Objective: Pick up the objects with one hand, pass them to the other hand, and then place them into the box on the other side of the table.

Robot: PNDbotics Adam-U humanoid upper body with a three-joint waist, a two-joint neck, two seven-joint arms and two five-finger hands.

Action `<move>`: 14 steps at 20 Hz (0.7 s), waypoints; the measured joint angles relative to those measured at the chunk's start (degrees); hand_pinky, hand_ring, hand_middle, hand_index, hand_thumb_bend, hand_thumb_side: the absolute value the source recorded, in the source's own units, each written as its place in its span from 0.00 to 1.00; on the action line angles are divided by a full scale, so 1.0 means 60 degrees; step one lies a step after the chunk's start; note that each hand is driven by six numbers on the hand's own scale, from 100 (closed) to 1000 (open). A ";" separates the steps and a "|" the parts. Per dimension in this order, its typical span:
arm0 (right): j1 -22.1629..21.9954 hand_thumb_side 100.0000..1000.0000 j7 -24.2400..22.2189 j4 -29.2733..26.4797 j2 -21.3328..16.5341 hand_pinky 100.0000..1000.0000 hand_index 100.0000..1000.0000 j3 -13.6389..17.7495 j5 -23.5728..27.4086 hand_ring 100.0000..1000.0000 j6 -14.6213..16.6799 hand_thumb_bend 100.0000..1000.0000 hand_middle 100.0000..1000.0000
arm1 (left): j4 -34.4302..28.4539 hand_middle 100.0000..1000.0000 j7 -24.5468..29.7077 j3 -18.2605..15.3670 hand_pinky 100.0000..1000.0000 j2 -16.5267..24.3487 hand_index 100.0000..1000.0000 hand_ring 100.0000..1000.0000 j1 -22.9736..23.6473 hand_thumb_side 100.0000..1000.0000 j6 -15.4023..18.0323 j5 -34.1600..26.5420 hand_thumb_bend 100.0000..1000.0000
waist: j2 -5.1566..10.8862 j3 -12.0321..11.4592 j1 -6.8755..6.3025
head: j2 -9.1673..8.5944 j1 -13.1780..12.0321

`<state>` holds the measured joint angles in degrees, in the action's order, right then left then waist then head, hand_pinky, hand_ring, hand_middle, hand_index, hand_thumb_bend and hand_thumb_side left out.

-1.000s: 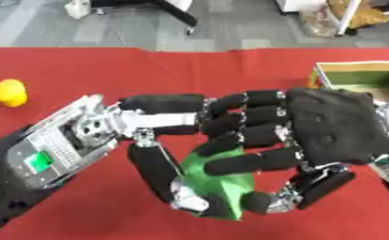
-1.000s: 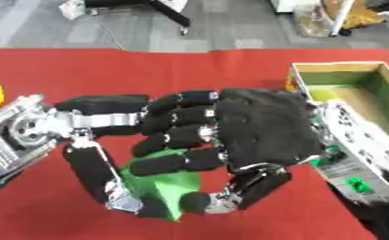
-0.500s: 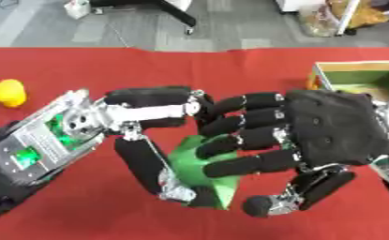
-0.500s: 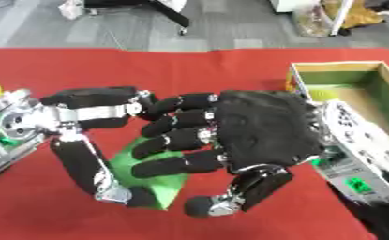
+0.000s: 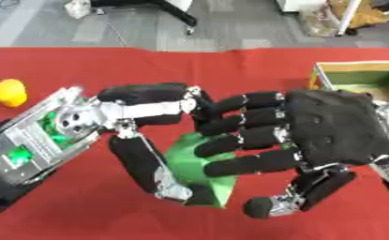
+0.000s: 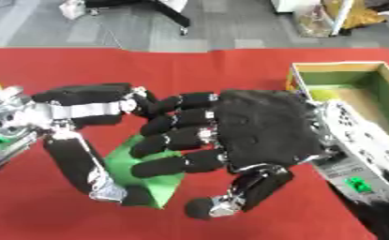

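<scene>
Over the middle of the red desk (image 5: pixel 107 65), meeting palm to palm: right hand (image 6: pixel 259 136) reaching in from the right with black back upward, fingers stretched leftward across a green object (image 5: pixel 193 161) and thumb hanging below, left hand (image 5: pixel 144 117) coming in from the left with fingers reaching down beside and under that same green piece, neither seen curled fully round it. Between both hands, green object flat-faced, one corner pointing down toward the near edge; long axis unclear. At the far right, an open box (image 6: pixel 345 75) with green inner walls and a tan floor, contents hard to tell; near the left edge, a small yellow thing (image 5: pixel 10 92).
</scene>
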<state>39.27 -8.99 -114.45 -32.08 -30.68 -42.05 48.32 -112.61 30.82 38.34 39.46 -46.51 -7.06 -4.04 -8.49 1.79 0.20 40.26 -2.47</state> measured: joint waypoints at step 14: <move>0.0005 0.42 0.0663 -0.0053 0.0000 0.83 1.00 0.0056 -0.0369 0.78 -0.0204 0.26 0.78 | -0.0039 0.37 0.0145 0.0175 0.63 -0.0177 0.51 0.43 -0.0239 0.24 -0.0464 -0.1137 0.00 | 0.0008 -0.0024 0.0000 | 0.0001 0.0027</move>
<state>39.30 -5.02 -114.76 -32.08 -30.34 -44.26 47.10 -112.84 31.69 39.39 38.40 -47.94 -9.84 -10.86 -8.44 1.65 0.20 40.27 -2.31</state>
